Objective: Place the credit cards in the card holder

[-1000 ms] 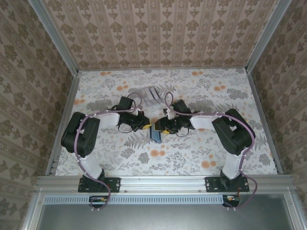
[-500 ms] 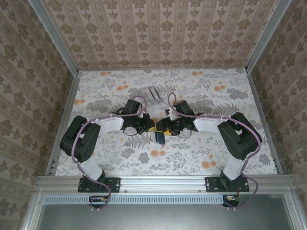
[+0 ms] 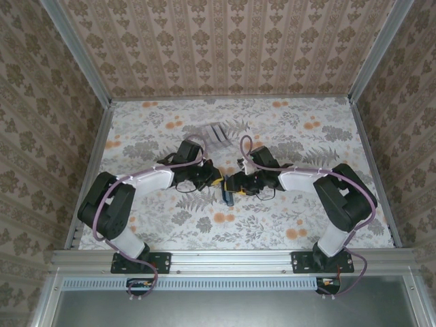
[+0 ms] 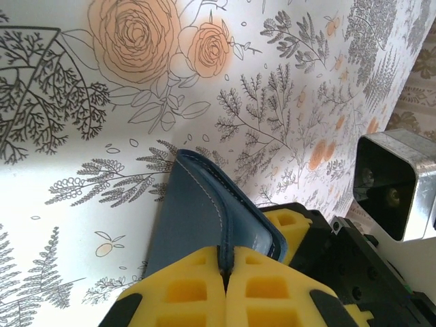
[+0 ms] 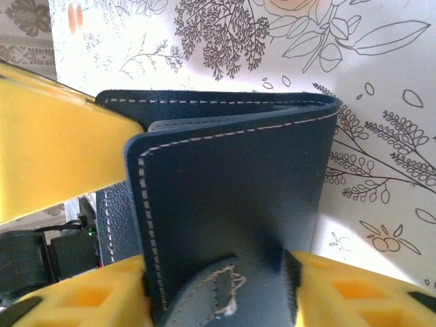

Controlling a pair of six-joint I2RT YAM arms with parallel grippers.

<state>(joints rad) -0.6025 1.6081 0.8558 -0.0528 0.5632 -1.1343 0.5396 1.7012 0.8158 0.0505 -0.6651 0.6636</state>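
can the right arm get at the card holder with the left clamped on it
Probably yes: the left gripper pinches one edge, and the card holder sits between the right gripper's fingers.

The top camera looks steeply down from above and behind the arm bases over the whole tabletop (image 3: 272, 225). The wrist cameras sit close behind the left hand (image 4: 227, 272) and right hand (image 5: 218, 300), facing the same card holder (image 4: 197, 211) from opposite sides.

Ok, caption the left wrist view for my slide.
Left gripper pinches the navy card holder edge-on, floral table behind.
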